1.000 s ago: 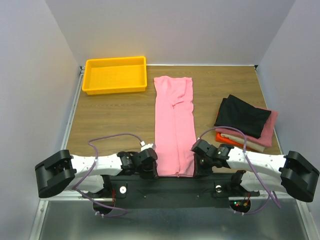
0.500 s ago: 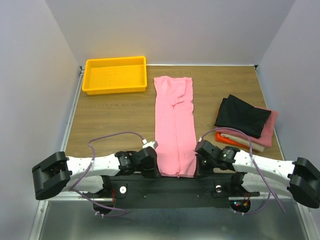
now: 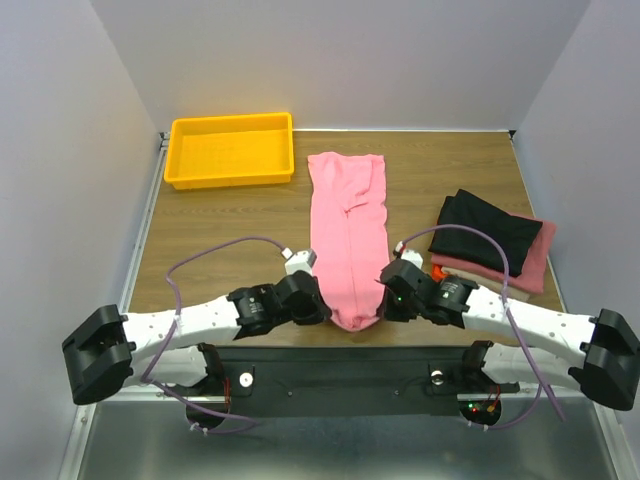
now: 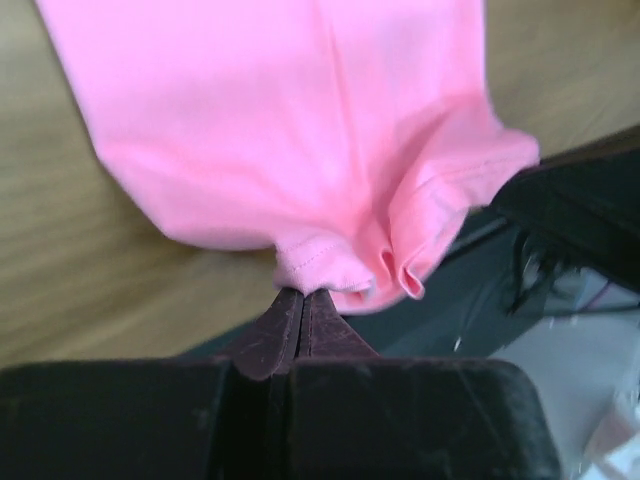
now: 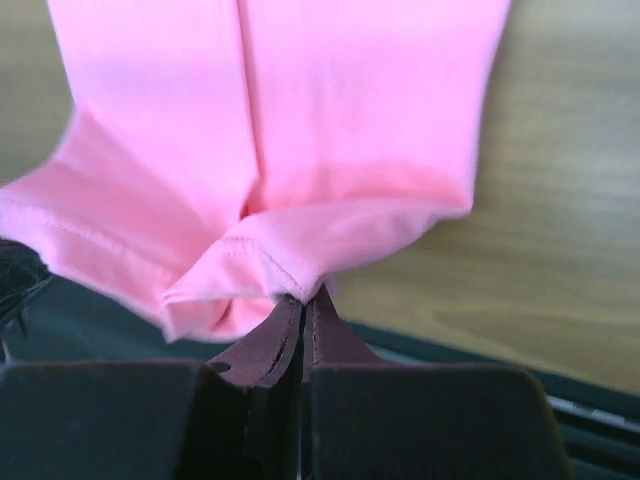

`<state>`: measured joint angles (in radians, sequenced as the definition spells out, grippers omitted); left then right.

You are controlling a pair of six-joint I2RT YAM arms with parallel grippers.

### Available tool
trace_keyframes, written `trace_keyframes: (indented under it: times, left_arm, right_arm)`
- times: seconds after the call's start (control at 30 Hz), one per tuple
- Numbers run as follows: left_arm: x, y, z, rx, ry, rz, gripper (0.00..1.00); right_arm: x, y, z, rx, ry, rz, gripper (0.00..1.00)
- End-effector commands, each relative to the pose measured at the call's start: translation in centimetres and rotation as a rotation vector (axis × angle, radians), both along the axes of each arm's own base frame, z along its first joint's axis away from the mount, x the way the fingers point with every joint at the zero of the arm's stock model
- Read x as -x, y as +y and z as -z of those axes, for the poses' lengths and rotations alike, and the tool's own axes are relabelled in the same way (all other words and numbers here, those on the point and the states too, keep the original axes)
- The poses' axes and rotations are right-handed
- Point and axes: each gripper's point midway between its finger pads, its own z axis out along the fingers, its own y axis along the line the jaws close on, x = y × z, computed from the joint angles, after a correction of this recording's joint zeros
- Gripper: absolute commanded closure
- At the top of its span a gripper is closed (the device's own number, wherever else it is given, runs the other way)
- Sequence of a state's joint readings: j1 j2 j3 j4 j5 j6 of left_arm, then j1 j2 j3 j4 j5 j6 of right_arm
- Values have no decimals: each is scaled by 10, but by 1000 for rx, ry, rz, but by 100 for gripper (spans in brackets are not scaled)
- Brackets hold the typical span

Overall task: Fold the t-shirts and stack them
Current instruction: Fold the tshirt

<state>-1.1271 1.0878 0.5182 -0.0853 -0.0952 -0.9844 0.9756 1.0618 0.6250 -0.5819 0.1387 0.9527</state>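
The large pink shirt (image 3: 348,225) lies as a long narrow strip down the table's middle. My left gripper (image 3: 318,305) is shut on its near left hem corner, seen in the left wrist view (image 4: 303,292) with pink cloth (image 4: 300,150) bunched at the tips. My right gripper (image 3: 384,303) is shut on the near right hem corner, seen in the right wrist view (image 5: 303,297) under the pink cloth (image 5: 290,150). The near hem is lifted and sags between the two grippers. A stack of folded shirts sits at the right: black (image 3: 484,232) on top, pink (image 3: 540,255), beige (image 3: 505,290), orange-red (image 3: 438,271).
A yellow plastic tray (image 3: 231,149) stands at the back left. Grey walls close in the table on three sides. The black base bar (image 3: 350,370) of the arms runs along the near edge. Purple cables loop over both arms.
Both grippers have risen and moved away from the near edge, carrying the pink shirt's near hem with them. The hem now hangs bunched between them instead of lying flat.
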Motion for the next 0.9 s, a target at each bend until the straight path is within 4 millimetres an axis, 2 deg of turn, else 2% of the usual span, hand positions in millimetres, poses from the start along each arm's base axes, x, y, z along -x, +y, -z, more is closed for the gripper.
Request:
trace_keyframes:
  times: [0.0,0.03,0.07,0.13,0.17,0.2,0.23,0.27,0.33,0.37,0.4,0.43,0.57,0.73,0.77,0.83,0.87]
  left_arm:
    - [-61,1,-30,-9,-165,-165,100]
    - [-69,0,-38,-4,-189,-177,100]
    - [-84,8,-42,-9,-210,-230,100]
    - [-99,12,-50,2,-248,-246,100]
    - [-103,15,-49,-5,-244,-250,100]
    - [-117,16,-57,23,-273,-273,100]
    - [-122,16,-60,25,-285,-274,100]
    - [-127,17,-58,6,-296,-267,100]
    - [-142,15,-67,16,-321,-275,100]
    - [-146,13,-63,0,-322,-272,100]
    - [-153,10,-70,3,-343,-268,100]
    - [-161,10,-72,2,-353,-275,100]
    - [-186,10,-73,-25,-365,-302,100]
    - [-214,9,-73,-21,-370,-319,100]
    - [-219,10,-67,-36,-362,-320,100]
    - [-230,9,-69,-36,-367,-320,100]
    - [-234,8,-61,-49,-355,-317,100]
  right_arm:
    - [-55,-7,-30,61,-238,158,100]
    - [-67,-7,-36,79,-280,180,100]
    - [-73,-7,-39,94,-304,191,100]
    - [-88,-7,-41,150,-359,208,100]
    - [-96,-3,-49,155,-384,221,100]
    - [-102,-2,-52,171,-403,223,100]
    - [-109,-1,-57,184,-431,237,100]
    - [-116,0,-53,214,-436,241,100]
    - [-131,6,-64,220,-469,256,100]
    - [-137,6,-66,232,-483,267,100]
    - [-145,4,-62,255,-483,275,100]
    - [-153,9,-69,248,-503,274,100]
    - [-179,9,-75,272,-537,304,100]
    - [-210,1,-70,279,-520,323,100]
    - [-214,3,-68,272,-512,313,100]
    - [-225,1,-69,269,-521,306,100]
    - [-229,1,-66,273,-520,302,100]
